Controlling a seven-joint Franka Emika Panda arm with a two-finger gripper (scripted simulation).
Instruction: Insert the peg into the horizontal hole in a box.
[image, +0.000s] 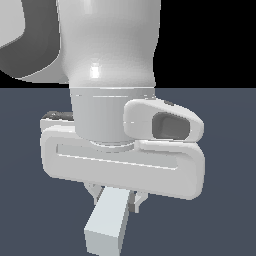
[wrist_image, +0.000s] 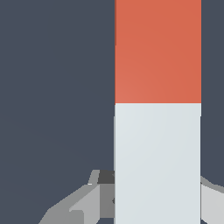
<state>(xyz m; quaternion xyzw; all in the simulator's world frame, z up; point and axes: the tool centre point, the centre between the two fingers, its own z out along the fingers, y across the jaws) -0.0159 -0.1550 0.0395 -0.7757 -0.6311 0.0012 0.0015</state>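
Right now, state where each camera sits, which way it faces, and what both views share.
Exterior view: low and very close, facing the arm's hand; the white gripper body fills the frame, the peg poking out below.
Wrist view: on the wrist, looking down along the fingers at the peg, orange-red half at the top of the picture.
Shared: the peg's white half between the fingers. No box in either.

The arm's (image: 107, 45) white shell looks like smooth moulded plastic, glossy enough to carry a bright highlight. The gripper (image: 115, 197) body has the same smooth white finish — softer in sheen. The fingers (wrist_image: 76, 205) look matt grey. The peg (wrist_image: 157, 109) is flat and matt — one half orange-red, the other pale grey-white, without grain or texture. The floor (image: 225, 225) is an even, matt slate blue.
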